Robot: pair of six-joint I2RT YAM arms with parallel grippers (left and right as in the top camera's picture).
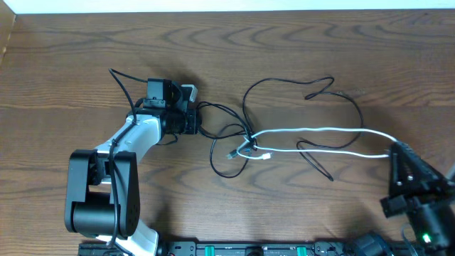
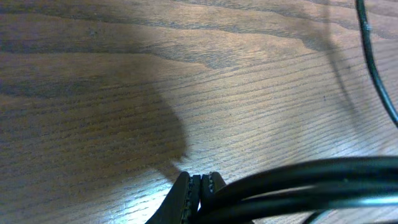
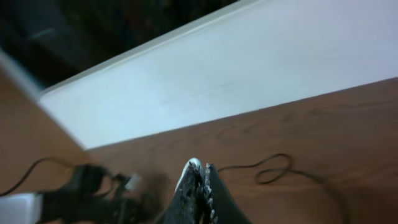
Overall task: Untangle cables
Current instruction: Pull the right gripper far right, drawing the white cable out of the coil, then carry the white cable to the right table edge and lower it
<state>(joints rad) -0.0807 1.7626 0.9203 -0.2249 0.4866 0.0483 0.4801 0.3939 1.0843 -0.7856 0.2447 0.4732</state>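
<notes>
Wooden table (image 1: 71,43) bears the tangle near its middle. Left gripper (image 2: 200,186) is clenched, with black cords (image 2: 311,177) pinched at its tips. Right gripper (image 1: 393,149) is clamped on the white cord (image 1: 320,129), which runs from the knot (image 1: 247,146) rightward.

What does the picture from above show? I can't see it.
A thin white cord and thin black cords lie tangled on a brown wooden table. The shut right end effector appears to pinch the white cord; the left end effector sits opposite.
</notes>
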